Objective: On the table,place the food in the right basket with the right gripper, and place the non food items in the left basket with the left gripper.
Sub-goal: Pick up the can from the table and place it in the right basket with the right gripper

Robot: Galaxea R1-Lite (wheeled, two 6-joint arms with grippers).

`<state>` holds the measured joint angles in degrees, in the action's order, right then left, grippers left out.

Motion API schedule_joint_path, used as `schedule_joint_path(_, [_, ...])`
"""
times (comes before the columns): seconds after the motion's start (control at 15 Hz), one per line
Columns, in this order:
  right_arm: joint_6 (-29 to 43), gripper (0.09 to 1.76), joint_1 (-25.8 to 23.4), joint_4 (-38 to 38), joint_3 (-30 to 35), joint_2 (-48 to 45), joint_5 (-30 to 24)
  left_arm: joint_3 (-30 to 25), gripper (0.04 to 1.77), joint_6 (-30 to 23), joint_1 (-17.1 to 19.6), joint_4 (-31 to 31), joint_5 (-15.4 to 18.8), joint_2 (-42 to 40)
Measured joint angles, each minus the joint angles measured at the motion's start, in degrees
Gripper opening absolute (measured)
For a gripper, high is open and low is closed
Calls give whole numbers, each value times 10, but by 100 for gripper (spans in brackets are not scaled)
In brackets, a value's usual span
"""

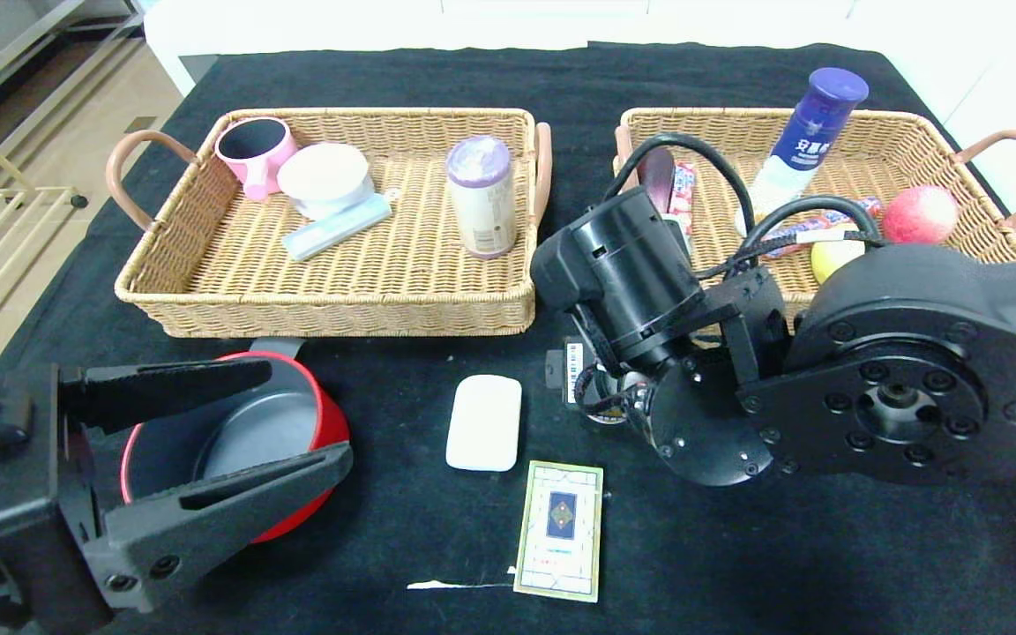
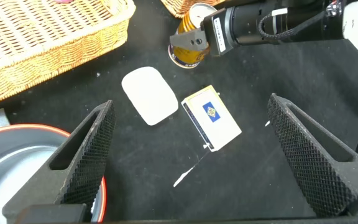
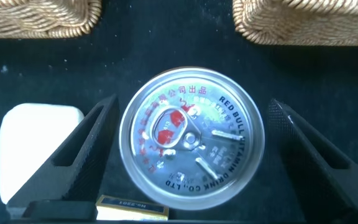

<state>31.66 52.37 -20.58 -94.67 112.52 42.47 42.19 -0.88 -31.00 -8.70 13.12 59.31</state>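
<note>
The gold drink can stands on the black-clothed table in front of the gap between the baskets. My right gripper points down at a slant over it, open, with one finger on each side of the can's silver top. The can also shows in the left wrist view. My left gripper is open above the red pot at the near left. The white block and the cream card box lie between the arms. The lemon and the white-and-blue bottle are in the right basket.
The left basket holds a pink cup, a white round tin, a pale blue bar and a purple-lidded canister. A red apple and snack packets lie in the right basket. A white scrap lies by the card box.
</note>
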Motion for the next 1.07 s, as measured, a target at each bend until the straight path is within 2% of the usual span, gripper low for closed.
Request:
schedule_joint_path(0.4, [0, 171, -1, 0, -1, 2, 0, 0, 176, 0, 0, 0, 0, 0])
schedule_joint_path(0.6, [1, 123, -1, 0, 0, 2, 0, 0, 176, 4, 0, 0, 0, -2])
schedule_joint_path(1.07, [7, 118, -1, -1, 2, 2, -1, -1, 176, 6, 0, 1, 0, -3])
